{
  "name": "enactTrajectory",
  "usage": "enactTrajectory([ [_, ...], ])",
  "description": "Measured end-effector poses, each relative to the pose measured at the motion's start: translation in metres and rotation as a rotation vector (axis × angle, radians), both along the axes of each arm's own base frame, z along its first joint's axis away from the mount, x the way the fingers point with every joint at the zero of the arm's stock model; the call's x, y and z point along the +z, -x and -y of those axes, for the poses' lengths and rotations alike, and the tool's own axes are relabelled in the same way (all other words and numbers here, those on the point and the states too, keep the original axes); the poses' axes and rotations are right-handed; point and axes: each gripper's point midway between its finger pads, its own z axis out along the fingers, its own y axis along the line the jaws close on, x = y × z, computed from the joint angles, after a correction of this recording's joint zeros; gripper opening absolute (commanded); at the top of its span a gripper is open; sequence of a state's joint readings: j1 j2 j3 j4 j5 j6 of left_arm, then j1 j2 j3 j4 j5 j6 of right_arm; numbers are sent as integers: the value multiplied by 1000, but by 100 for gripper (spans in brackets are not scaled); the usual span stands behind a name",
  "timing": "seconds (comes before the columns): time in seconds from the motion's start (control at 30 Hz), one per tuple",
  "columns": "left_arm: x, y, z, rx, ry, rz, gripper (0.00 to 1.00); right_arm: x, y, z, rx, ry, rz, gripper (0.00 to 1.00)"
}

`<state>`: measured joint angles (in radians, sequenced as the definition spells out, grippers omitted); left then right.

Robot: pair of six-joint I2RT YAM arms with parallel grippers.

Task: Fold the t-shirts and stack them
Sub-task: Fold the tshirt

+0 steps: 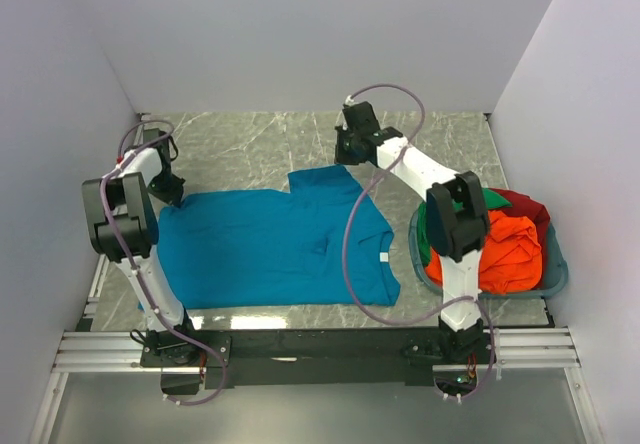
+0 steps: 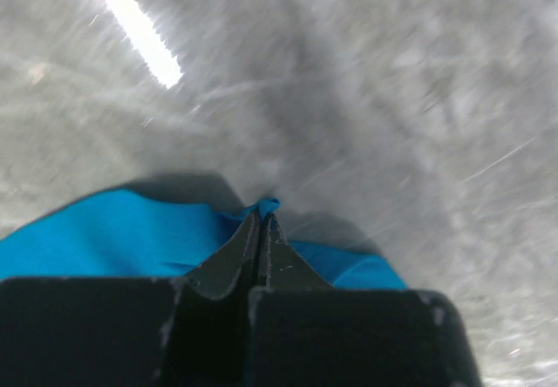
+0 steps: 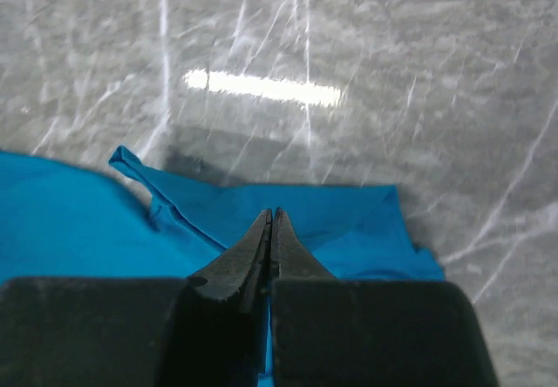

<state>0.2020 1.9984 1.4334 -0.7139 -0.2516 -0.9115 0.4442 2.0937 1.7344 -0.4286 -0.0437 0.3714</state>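
A teal-blue t-shirt lies spread on the marble table. My left gripper is at its far left corner and is shut on a small fold of the blue cloth, which pokes out past my fingertips. My right gripper is at the shirt's far right sleeve. Its jaws are shut with blue cloth around and between them. Orange-red, green and dark red t-shirts are piled in a basket at the right.
The teal-grey plastic basket stands at the table's right edge beside the right arm. White walls close in the left, back and right sides. Bare marble table lies beyond the shirt.
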Motion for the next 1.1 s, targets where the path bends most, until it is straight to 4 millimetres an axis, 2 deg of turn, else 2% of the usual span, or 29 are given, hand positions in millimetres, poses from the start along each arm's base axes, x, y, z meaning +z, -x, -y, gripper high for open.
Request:
enactTrajectory([
  [0.13, 4, 16, 4, 3, 1, -5, 1, 11, 25, 3, 14, -2, 23, 0],
  [0.37, 20, 33, 5, 21, -13, 25, 1, -1, 79, 19, 25, 60, -16, 0],
  [0.57, 39, 44, 3, 44, -42, 73, 1, 7, 117, 34, 29, 86, -1, 0],
  [0.77, 43, 66, 5, 68, -50, 81, 1, 23, 140, 43, 32, 84, 35, 0],
  [1.1, 65, 83, 3, 120, -77, 147, 1, 32, 171, 52, 39, 80, 31, 0],
])
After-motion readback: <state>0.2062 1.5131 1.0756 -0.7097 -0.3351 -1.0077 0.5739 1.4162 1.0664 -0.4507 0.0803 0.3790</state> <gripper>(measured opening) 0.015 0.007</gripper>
